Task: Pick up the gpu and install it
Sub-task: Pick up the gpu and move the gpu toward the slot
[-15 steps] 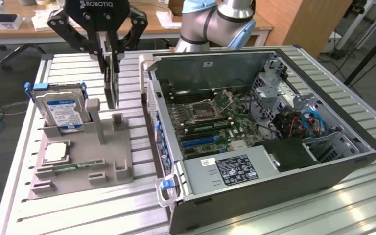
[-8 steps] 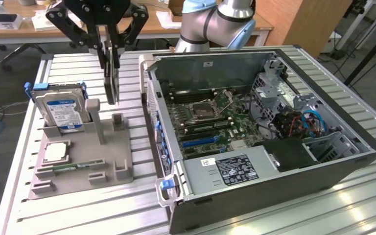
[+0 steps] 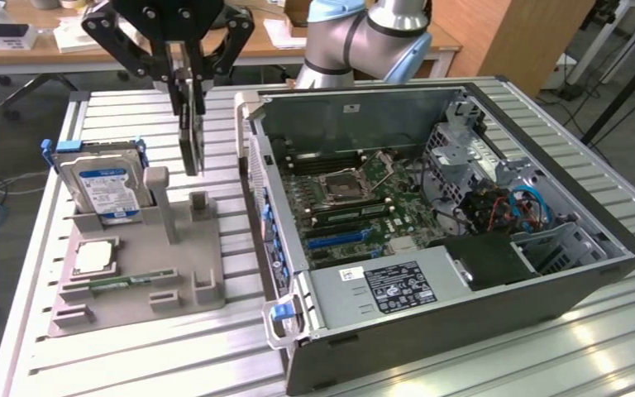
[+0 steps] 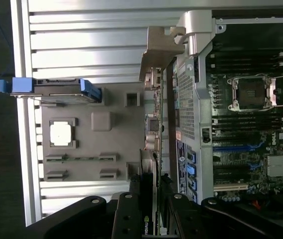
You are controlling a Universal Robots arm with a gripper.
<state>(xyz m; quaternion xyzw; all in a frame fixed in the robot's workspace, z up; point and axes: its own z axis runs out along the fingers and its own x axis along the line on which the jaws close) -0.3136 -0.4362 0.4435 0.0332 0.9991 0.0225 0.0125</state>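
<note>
My gripper is shut on the top edge of the gpu, a thin dark card hanging upright and edge-on. It is lifted above the grey holder tray, between the hard drive and the open computer case. In the wrist view the gpu runs edge-on from my gripper out to its silver metal bracket. It hangs beside the case's side wall, over the tray and not over the motherboard.
A silver hard drive with a blue-white label stands upright in the tray. A square silver CPU chip and a memory stick lie in front of it. The motherboard has a blue slot. Cables and a drive cage fill the case's right end.
</note>
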